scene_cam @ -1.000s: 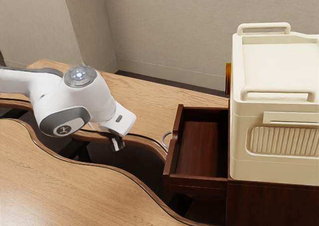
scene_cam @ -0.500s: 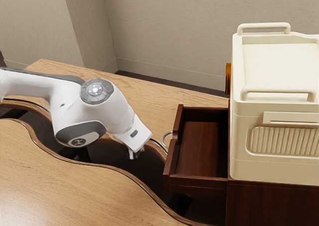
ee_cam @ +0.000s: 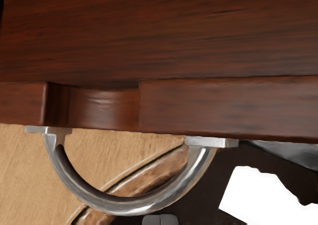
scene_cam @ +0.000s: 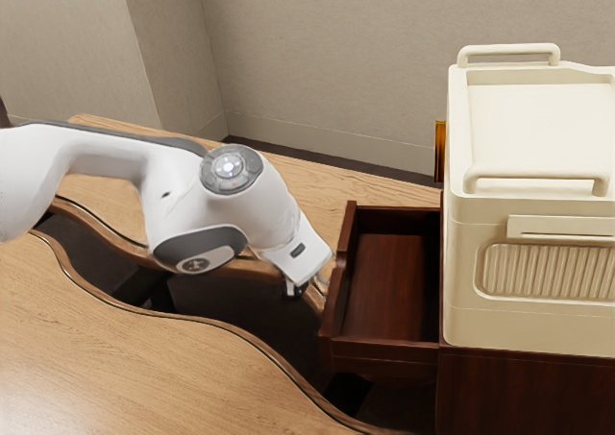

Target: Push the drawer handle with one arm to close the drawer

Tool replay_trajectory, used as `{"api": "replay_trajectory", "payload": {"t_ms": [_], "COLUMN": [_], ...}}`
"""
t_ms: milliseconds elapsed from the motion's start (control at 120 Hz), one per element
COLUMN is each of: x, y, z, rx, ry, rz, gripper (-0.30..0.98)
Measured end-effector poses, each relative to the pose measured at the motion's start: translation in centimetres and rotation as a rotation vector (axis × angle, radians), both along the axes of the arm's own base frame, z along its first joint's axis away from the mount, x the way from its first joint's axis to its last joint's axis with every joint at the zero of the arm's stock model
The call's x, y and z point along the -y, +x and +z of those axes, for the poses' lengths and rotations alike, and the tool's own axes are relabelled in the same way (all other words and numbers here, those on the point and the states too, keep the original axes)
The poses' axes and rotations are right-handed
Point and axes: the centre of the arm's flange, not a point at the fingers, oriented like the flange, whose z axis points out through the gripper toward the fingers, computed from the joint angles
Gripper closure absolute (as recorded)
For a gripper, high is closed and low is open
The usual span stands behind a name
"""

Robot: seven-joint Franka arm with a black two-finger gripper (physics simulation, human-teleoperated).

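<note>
While the drawer [scene_cam: 380, 357] jutted open from the cabinet [scene_cam: 524, 387], the claw [ee_cam: 160, 219], pressed together, was at the handle [ee_cam: 124, 205], perhaps touching; the pushing step called for steady inward pressure.

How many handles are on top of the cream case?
2: one handle at the far edge of the case, another handle at its near edge. The case runs out of view, so others may be hidden.
</note>
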Motion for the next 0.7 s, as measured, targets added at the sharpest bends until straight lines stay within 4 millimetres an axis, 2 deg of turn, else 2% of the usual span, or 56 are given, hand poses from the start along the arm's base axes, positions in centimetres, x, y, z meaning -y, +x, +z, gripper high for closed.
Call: {"api": "replay_trajectory", "payload": {"t_ms": [250,425,700], "x": [1.9,5.0,7.3], "y": [3.0,3.6,5.3], "z": [-0.4,-0.8,-1.2], "rx": [0.011,0.014,0.025], "ry": [0.011,0.011,0.015], "rz": [-0.006,-0.045,-0.067], "gripper": [0.79,0.79,0.79]}}
